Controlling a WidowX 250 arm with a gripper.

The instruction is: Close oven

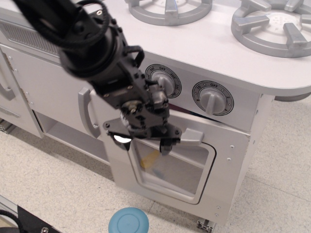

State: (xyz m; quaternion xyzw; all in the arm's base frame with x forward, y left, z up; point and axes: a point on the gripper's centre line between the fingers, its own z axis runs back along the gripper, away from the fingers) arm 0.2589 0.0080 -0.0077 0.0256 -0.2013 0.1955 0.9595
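The white oven door (223,170), with a clear rounded window (177,167) and a grey curved bar handle (193,136), stands almost shut and close against the oven front below the knobs. My black gripper (143,142) is at the door's upper left, pressed against it beside the handle. Its jaws are spread and hold nothing; one fingertip (165,145) rests at the window's top edge. A yellowish object shows dimly through the window. The arm hides the door's top left corner.
Three grey knobs, such as the right one (212,98), sit above the door, with grey burners (272,24) on the stovetop. A plain white cabinet door with a grey handle (85,112) stands to the left. A blue round lid (129,223) lies on the floor below.
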